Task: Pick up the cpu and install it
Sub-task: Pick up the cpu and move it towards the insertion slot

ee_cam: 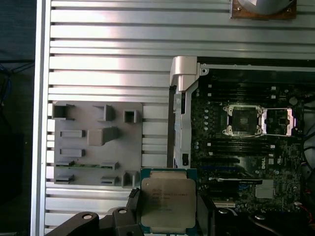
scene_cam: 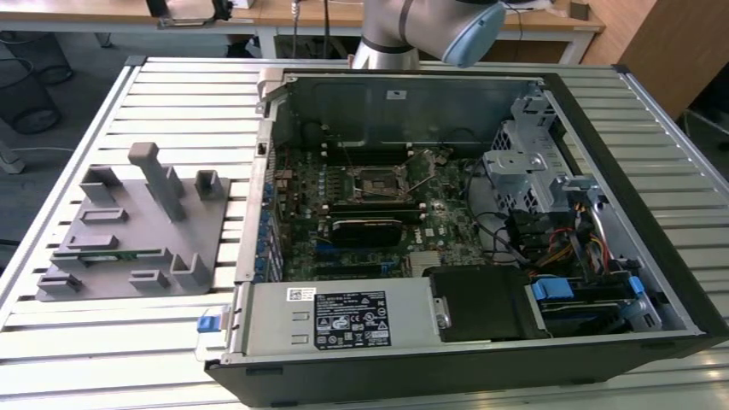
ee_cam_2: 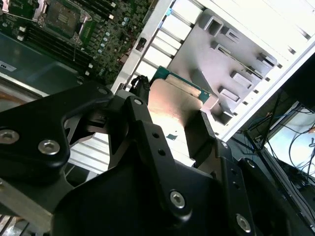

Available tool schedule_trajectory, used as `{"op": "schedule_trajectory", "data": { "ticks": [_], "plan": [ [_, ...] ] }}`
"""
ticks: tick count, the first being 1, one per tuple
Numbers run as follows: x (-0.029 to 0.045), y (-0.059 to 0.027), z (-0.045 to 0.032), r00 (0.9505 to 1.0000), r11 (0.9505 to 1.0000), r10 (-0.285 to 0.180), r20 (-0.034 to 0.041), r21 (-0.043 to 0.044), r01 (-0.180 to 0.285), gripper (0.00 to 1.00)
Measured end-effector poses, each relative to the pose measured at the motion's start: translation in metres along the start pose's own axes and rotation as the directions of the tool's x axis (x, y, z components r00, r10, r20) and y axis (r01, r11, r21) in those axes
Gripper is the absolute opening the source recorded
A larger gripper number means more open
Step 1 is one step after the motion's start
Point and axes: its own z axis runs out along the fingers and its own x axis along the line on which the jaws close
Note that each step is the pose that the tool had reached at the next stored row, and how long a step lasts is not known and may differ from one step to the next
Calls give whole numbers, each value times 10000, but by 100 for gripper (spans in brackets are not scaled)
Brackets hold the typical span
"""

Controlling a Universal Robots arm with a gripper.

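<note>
The gripper (ee_cam: 167, 210) is clenched on the cpu (ee_cam: 169, 196) by two edges, over the slatted table (ee_cam: 108, 44) near the computer case (ee_cam: 184, 73); the open socket (ee_cam: 243, 119) is well apart; if the chip slips or tilts, it could damage the socket's pins.

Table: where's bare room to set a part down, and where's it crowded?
In the exterior view, bare table slats lie between the grey fixture and the far edge, and between fixture and near edge. Crowded: inside the computer case, packed with board, cables and drive cage. The pincer holds the cpu.
</note>
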Motion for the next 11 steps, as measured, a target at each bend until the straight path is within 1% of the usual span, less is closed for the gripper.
{"op": "schedule_trajectory", "data": {
  "ticks": [6,11],
  "plan": [
    [-13,1,18,10000,10000,1,1,-1,-1,54],
    [-46,2,30,10000,10000,0,-1,0,0,54]
  ]
}}
